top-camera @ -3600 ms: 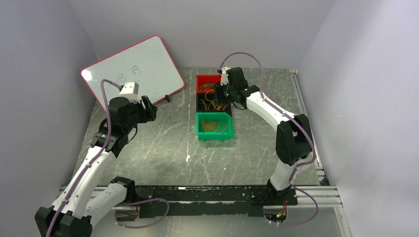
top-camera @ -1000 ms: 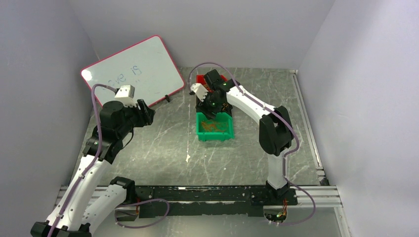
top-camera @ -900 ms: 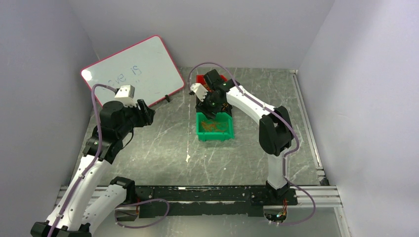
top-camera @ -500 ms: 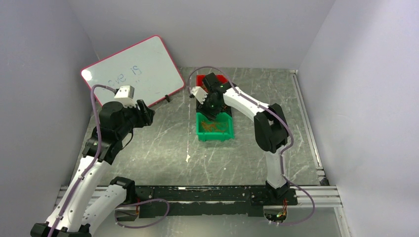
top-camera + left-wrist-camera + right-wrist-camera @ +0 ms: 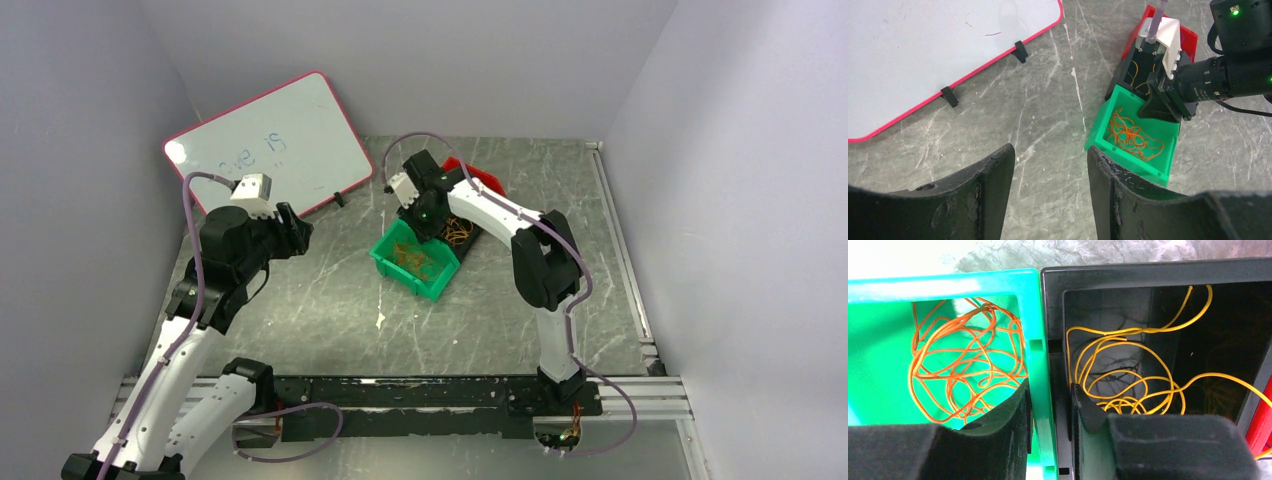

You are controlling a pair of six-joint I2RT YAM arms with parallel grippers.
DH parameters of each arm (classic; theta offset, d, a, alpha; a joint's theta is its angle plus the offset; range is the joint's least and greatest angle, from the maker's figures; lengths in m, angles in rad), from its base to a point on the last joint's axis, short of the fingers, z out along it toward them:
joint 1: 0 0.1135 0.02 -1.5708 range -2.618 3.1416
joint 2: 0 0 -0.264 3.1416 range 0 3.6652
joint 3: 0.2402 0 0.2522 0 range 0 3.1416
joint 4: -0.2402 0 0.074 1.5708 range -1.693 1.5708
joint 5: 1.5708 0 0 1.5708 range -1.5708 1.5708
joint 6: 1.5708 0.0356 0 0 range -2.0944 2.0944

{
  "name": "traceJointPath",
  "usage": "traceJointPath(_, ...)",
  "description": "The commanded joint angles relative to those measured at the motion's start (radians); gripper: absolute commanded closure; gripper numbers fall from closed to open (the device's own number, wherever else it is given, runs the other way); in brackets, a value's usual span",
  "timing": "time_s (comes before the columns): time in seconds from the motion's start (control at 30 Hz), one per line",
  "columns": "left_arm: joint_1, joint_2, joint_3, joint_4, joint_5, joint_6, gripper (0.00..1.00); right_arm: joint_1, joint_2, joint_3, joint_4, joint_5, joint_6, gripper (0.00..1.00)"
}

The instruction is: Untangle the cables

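At the far left a whiteboard (image 5: 265, 140) with a pink rim leans against the wall, its lower edge on the table (image 5: 320, 300); just in front of it the left gripper (image 5: 1049, 152) hangs above bare table, its jaws wide apart and nothing between them (its wrist camera looks across at the bins); it is well apart from the bins.

Near the middle of the table three small bins sit in a slanted row, touching one another; the green bin (image 5: 440, 290) is nearest and leftmost, the black bin (image 5: 1148, 270) is in the middle, and the red bin (image 5: 482, 180) is farthest and rightmost.

The orange cables (image 5: 963, 360) lie as a loose tangle of thin loops on the floor of the green bin; the yellow cables (image 5: 1128, 370) curl in wider loops inside the black bin; whether anything lies in the red bin cannot be told.

The right gripper (image 5: 1049, 387) reaches down onto the row where green and black meet; one finger is inside the green bin, the other inside the black bin, and the jaws are drawn narrow on the two adjoining walls; no cable is between them.
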Motion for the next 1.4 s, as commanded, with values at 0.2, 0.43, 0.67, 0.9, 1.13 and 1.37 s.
traceJointPath(0.2, 0.011, 0.003, 0.004, 0.010, 0.008, 0.004, 0.40, 0.043, -0.042, -0.046, 0.126, 0.093, 0.442, 1.00)
traceJointPath(0.43, 0.011, -0.018, 0.013, 0.001, 0.006, 0.013, 0.40, 0.045, -0.031, -0.082, 0.212, 0.138, 0.786, 1.00)
traceJointPath(0.67, 0.011, -0.038, 0.015, 0.001, 0.014, 0.012, 0.41, 0.046, -0.070, -0.134, 0.275, 0.143, 1.022, 1.00)
traceJointPath(0.9, 0.011, -0.045, 0.026, -0.007, 0.014, 0.019, 0.41, 0.046, -0.080, -0.093, 0.238, 0.154, 0.973, 0.85)
traceJointPath(1.13, 0.011, -0.053, 0.019, 0.001, 0.017, 0.015, 0.41, 0.040, -0.152, -0.092, 0.182, 0.132, 0.908, 0.67)
traceJointPath(1.37, 0.011, -0.050, 0.008, 0.020, 0.027, 0.002, 0.41, 0.035, -0.203, -0.121, 0.187, 0.092, 0.854, 0.55)
